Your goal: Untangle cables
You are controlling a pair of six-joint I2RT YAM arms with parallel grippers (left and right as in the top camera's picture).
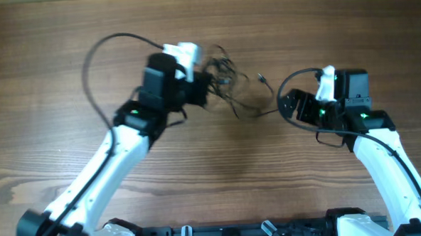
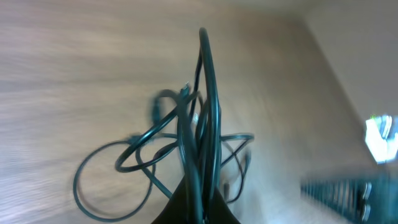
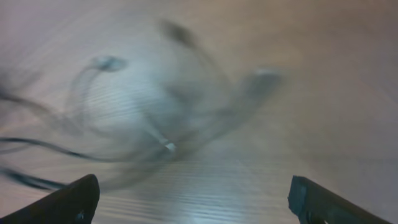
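Thin cables hang above the wooden desk, likely limp and light; left jaws pinch the bunch, right jaws gape empty; the loose plug seems easiest to grab.

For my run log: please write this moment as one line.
left tool: shut on cables | right tool: open | cables: tangled

No readable text, labels, brands or numbers anywhere.

The left arm and right arm are clad in white with black joints — green lights are lit, thick black cables attached, the right gripper black-fingered.
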